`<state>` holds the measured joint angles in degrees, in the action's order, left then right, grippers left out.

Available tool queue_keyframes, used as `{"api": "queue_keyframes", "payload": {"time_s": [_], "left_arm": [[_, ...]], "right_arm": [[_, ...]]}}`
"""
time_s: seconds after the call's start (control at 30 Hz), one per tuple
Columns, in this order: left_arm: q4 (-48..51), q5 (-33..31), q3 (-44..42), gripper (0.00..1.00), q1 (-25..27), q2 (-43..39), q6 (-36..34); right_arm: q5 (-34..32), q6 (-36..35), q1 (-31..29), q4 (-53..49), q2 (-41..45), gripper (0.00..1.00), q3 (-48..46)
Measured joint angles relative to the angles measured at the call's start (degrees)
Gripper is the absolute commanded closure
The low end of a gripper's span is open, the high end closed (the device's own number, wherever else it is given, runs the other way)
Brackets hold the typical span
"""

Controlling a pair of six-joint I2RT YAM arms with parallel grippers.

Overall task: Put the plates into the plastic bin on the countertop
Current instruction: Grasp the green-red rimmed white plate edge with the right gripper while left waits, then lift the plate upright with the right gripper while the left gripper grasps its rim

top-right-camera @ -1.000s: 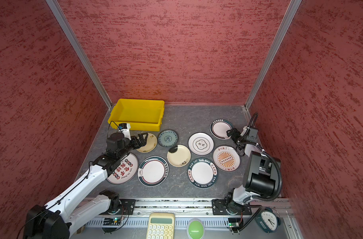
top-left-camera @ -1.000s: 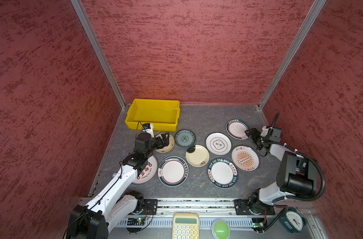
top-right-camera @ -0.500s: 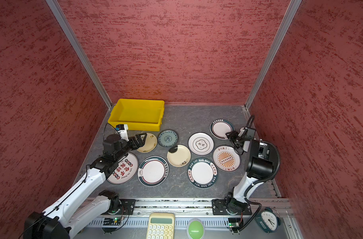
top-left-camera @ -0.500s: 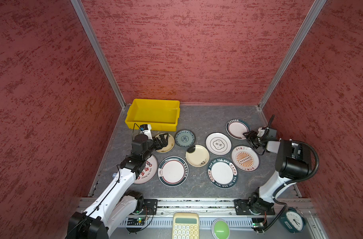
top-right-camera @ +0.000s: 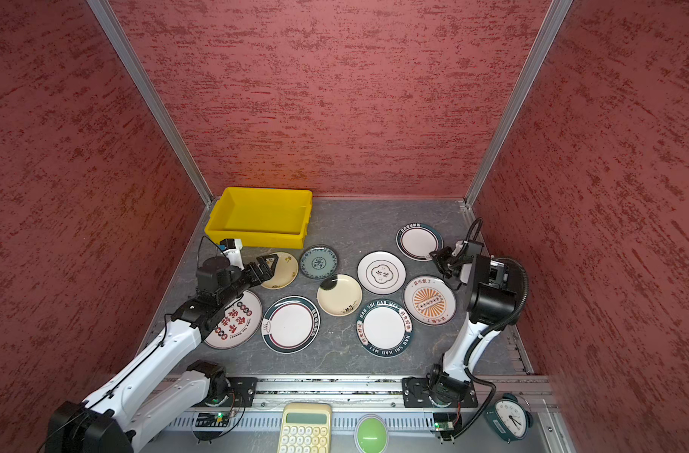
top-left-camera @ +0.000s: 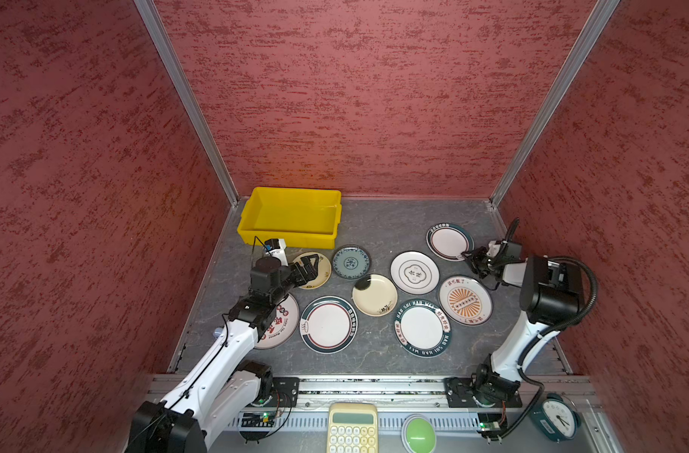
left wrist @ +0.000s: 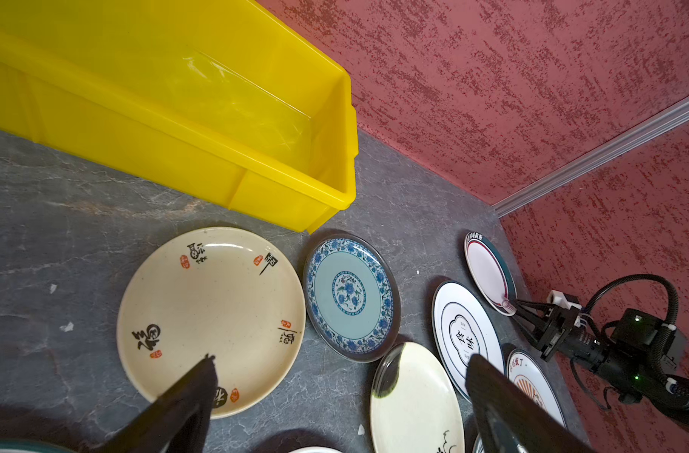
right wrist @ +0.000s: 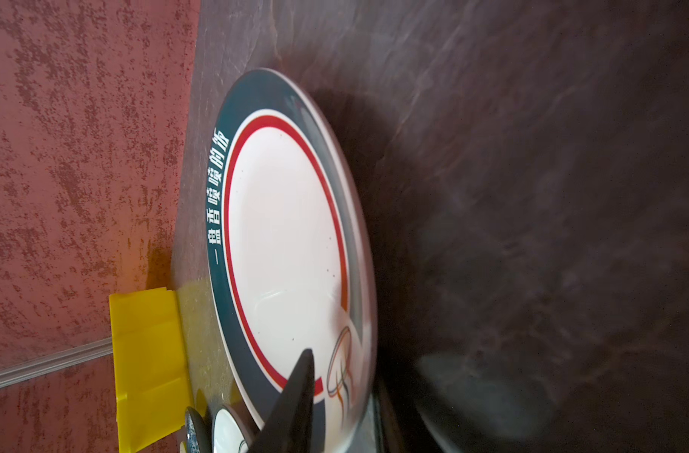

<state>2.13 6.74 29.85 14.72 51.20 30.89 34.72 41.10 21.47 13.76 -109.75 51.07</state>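
Note:
The yellow plastic bin stands empty at the back left of the countertop. Several plates lie flat in front of it. My left gripper hovers open over the cream lettered plate, beside the small teal plate. At the far right, my right gripper has its jaws narrowed on the rim of a green-rimmed plate. One finger lies on the plate's inside and the other, blurred, is at its outer edge.
Other plates are a white one, a cream one, a sunburst one, two dark-rimmed ones and a red-lettered one under the left arm. Red walls close three sides. A calculator, a green button and a clock sit past the front rail.
My right gripper has reached onto the far right plate's rim and its jaws have closed from wide to narrow. The left gripper has kept its place over the cream plate and stays open.

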Motion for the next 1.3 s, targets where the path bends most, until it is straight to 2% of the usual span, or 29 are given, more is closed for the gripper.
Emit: {"api": "queue_keyframes", "payload": {"time_s": [0.13,0.43,0.77,1.07,1.3], "left_arm": [[0.0,-0.2,0.0,0.01,0.0,0.0,0.4],[0.5,-0.7,0.0,0.01,0.0,0.0,1.0],[0.8,-0.8,0.0,0.01,-0.1,0.3,2.3],[0.6,-0.4,0.0,0.01,-0.3,2.2,4.7],[0.1,0.3,0.2,0.01,-0.8,4.8,7.3]], "right_arm": [[0.0,0.5,0.0,0.3,-0.1,0.75,0.1],[1.2,1.4,0.0,1.1,-0.7,1.0,1.3],[-0.5,-0.3,0.0,-1.4,2.6,1.0,1.0],[-1.5,-2.6,0.0,-5.5,14.1,1.0,-0.6],[0.7,-1.7,0.0,-6.8,25.3,1.0,-5.0]]}}
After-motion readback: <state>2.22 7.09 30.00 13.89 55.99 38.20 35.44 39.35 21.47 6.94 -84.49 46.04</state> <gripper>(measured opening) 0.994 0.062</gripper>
